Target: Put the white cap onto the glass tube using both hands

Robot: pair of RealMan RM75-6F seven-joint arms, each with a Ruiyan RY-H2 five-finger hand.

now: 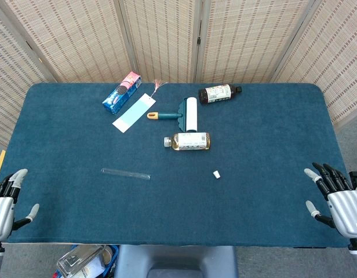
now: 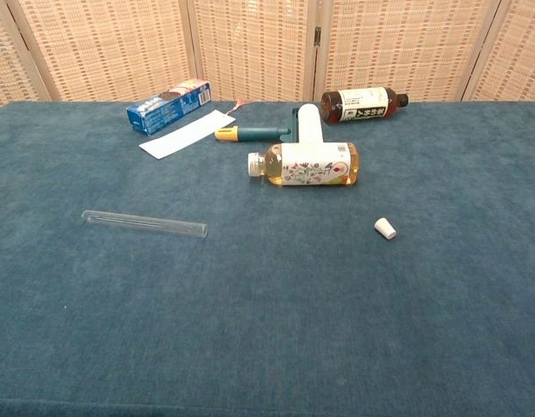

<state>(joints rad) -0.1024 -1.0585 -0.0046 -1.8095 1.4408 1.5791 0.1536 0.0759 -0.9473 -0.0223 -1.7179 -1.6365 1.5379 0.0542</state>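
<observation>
From the head view, the glass tube (image 1: 126, 173) lies flat on the blue counter (image 1: 259, 202), left of centre and nearer the front edge, its length running left to right. The white cap (image 1: 216, 174) sits well apart from it, to the right at about the same depth. The left hand (image 1: 6, 202) hovers above the front-left corner of the counter and the right hand (image 1: 336, 197) above the front-right edge — both hold nothing, fingers apart, far from the task's things. Further back lie a pale-yellow drink bottle (image 1: 189, 141), a lint roller (image 1: 181, 114), a dark bottle (image 1: 218, 93), a blue box (image 1: 121, 92) and a white-and-blue card (image 1: 133, 112).

From the chest view neither hand shows. The glass tube (image 2: 144, 224) appears thin, clear and smooth, with one end toward the left and the other pointing roughly at the white cap (image 2: 385, 228); which end is open I cannot tell. The cap is small and tapered, tipped on its side just in front of the drink bottle (image 2: 307, 165).

The tube is probably light, rigid and brittle, and likely to roll or slip on the cloth — a gentle hold around its middle, from both long sides, seems safest. The cap looks light and small, so a fingertip pinch across its wider end should leave the narrow end free to seat.
</observation>
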